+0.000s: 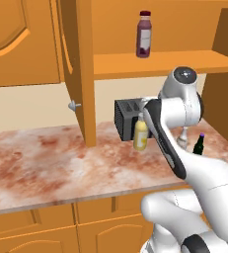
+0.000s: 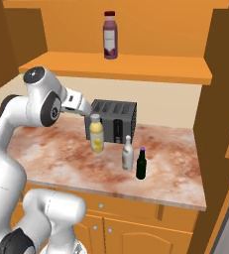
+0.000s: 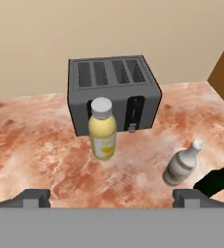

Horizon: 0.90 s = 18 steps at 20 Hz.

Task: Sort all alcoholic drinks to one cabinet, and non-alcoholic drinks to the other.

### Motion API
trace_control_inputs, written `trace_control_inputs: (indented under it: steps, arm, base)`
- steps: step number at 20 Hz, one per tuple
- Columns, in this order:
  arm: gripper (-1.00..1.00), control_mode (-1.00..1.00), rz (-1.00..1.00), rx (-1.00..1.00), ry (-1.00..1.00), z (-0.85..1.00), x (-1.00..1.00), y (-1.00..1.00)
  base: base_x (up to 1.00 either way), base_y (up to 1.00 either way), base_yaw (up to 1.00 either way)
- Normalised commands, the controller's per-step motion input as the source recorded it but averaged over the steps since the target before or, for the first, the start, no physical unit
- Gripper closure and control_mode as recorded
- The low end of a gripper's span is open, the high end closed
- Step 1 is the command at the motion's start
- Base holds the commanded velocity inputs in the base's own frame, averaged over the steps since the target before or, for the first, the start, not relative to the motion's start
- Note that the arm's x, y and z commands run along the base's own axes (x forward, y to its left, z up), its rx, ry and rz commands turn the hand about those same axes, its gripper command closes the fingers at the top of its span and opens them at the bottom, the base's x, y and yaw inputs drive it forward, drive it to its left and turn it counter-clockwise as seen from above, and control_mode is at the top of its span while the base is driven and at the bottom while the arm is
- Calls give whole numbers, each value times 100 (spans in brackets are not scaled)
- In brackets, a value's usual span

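A stout purple-maroon non-alcoholic bottle (image 1: 144, 34) (image 2: 110, 35) stands upright on the open cabinet's shelf (image 1: 160, 63) (image 2: 136, 72). On the counter, a pale yellow non-alcoholic bottle (image 1: 140, 134) (image 2: 96, 134) (image 3: 103, 128) stands just in front of the toaster. To its right stand the alcoholic drinks: a slim whitish bottle (image 2: 128, 154) (image 3: 182, 164) and a dark bottle with a purple cap (image 1: 199, 145) (image 2: 142, 163) (image 3: 217, 178). My gripper (image 3: 111, 198) is open and empty, hanging above the counter on the near side of the yellow bottle, which lies between its fingertips' lines.
A dark grey toaster (image 1: 127, 118) (image 2: 113, 120) (image 3: 114, 94) stands against the back wall. The cabinet's open door (image 1: 78, 64) juts out to the left of the shelf. A brown side wall (image 2: 217, 114) bounds the counter's right end. The marbled counter (image 1: 46, 163) stretches left.
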Motion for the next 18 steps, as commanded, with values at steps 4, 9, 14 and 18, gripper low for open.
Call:
trace_control_inputs:
  steps: [4,9,14,18]
  arm:
    - [-100,-100,0,2,8,-69,3,-1]
    - [-100,-100,0,0,0,-36,32,0]
    - [-100,-100,0,0,1,-25,33,-1]
    - [-100,-100,0,0,0,-12,39,-1]
  base:
    - [0,0,0]
    - [0,0,0]
    - [0,0,0]
    - [0,0,0]
